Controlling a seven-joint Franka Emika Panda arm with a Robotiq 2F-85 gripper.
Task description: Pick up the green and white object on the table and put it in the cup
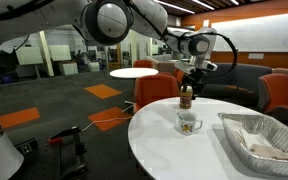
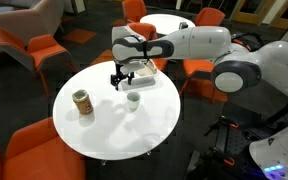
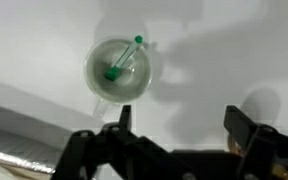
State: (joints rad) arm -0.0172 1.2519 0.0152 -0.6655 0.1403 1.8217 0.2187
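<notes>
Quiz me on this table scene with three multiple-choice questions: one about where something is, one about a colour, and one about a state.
1. Where is the green and white object?
A inside the cup
B lying beside it
C between the jaws

2. What colour are the chairs around the table?
A blue
B grey
C orange

3. How do the jaws of the gripper stand?
A shut on the object
B open and empty
C shut on the handle

Answers:
1 A, the wrist view shows the object resting in the cup.
2 C, both exterior views show orange seats.
3 B, the wrist view shows a wide gap with nothing in it.
</notes>
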